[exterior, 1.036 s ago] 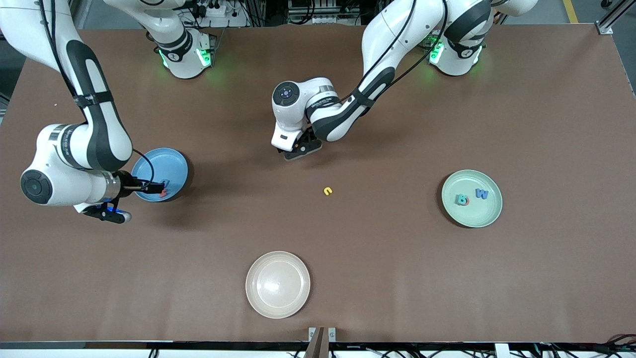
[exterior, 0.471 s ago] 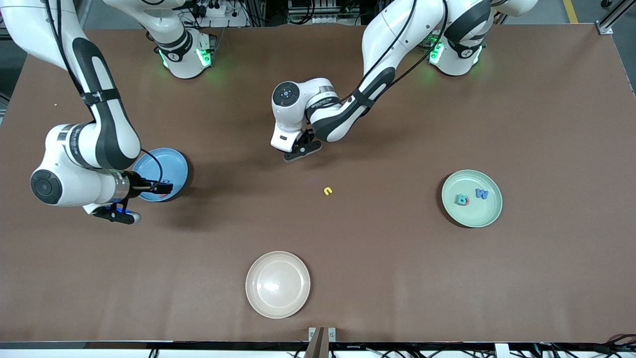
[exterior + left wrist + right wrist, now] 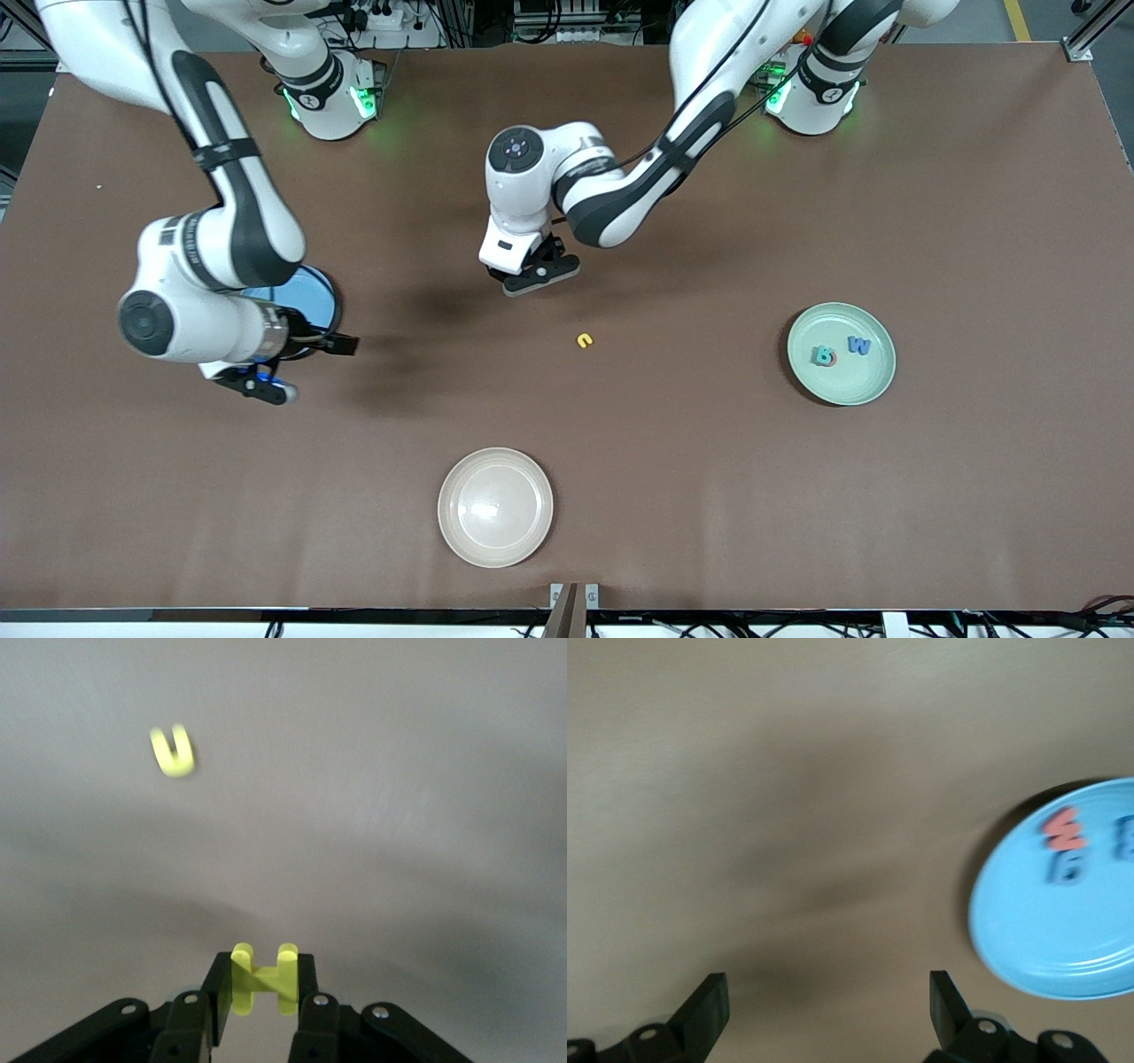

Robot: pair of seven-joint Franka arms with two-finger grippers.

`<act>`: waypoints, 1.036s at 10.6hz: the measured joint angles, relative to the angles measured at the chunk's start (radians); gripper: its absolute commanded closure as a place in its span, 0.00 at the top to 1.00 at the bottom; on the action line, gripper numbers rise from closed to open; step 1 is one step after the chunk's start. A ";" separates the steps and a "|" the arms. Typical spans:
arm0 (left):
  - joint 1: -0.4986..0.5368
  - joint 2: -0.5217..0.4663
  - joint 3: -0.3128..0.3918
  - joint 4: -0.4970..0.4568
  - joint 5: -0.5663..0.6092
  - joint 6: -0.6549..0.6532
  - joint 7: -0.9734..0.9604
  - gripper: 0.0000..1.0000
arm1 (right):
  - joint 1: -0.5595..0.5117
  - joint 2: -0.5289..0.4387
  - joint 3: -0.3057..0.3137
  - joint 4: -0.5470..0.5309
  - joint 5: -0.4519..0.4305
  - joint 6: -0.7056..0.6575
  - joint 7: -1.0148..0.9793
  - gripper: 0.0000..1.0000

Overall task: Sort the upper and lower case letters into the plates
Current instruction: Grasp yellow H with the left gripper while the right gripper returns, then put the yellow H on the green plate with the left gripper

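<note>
My left gripper (image 3: 532,278) is shut on a yellow letter H (image 3: 241,979) and hangs over bare table; in the left wrist view (image 3: 263,974) the letter sits between both fingers. A yellow letter u (image 3: 584,340) (image 3: 173,751) lies on the table a little nearer the front camera. My right gripper (image 3: 341,344) (image 3: 828,992) is open and empty, beside the mid-blue plate (image 3: 317,294) (image 3: 1063,930). That plate holds a red letter (image 3: 1063,827) and blue ones (image 3: 1068,871). The mint plate (image 3: 842,392) holds a teal-and-red letter (image 3: 825,356) and a blue w (image 3: 858,345).
A cream-beige plate (image 3: 495,540) sits empty near the front edge of the table. The right arm's forearm covers much of the blue plate in the front view. Brown tabletop spreads between the plates.
The left gripper closed on the yellow H and rose slightly. The right arm swung off the blue plate toward the middle of the table, its gripper still open.
</note>
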 measured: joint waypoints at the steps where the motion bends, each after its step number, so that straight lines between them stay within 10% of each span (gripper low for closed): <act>1: 0.028 -0.047 -0.001 0.000 -0.005 -0.045 0.057 0.00 | 0.037 0.001 0.004 0.000 0.004 0.024 0.021 1.00; 11: 0.526 -0.327 0.003 -0.108 -0.117 -0.401 1.001 0.00 | 0.422 0.248 0.007 0.247 -0.045 0.190 0.353 1.00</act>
